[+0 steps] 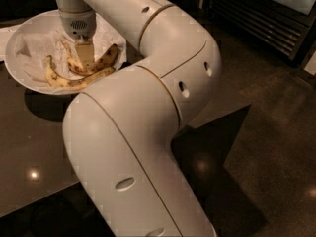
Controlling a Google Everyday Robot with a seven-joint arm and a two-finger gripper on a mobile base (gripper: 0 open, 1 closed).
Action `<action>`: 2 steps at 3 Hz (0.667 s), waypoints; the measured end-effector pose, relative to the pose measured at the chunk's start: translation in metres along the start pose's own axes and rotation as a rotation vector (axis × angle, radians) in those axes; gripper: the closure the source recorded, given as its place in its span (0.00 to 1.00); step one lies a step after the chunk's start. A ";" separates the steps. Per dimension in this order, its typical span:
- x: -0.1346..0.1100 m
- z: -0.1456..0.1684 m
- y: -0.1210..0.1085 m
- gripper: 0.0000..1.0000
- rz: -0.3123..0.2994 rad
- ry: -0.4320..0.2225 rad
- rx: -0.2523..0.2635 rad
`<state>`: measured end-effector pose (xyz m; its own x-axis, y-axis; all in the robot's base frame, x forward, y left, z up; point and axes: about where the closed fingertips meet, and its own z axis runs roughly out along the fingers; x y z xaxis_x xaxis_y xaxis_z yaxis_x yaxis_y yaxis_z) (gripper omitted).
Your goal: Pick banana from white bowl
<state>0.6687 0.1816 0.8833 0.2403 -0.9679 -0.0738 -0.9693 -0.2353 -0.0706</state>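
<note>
**Claw low over the banana**

In the bowl (pixel 22 58) on the desk (pixel 29 142), a paler banana (pixel 59 80) lies low. The claw (pixel 85 56), grip state untellable, meets the spotted banana (pixel 106 60) just beside it. Closing could snag paper or the wrong fruit.

High view behind arm, facing down; end effector (pixel 85 57) in white bowl (pixel 11 63).
</note>
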 end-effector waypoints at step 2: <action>0.003 0.009 -0.001 0.52 0.010 -0.002 -0.023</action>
<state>0.6712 0.1799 0.8745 0.2309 -0.9700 -0.0763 -0.9726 -0.2278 -0.0472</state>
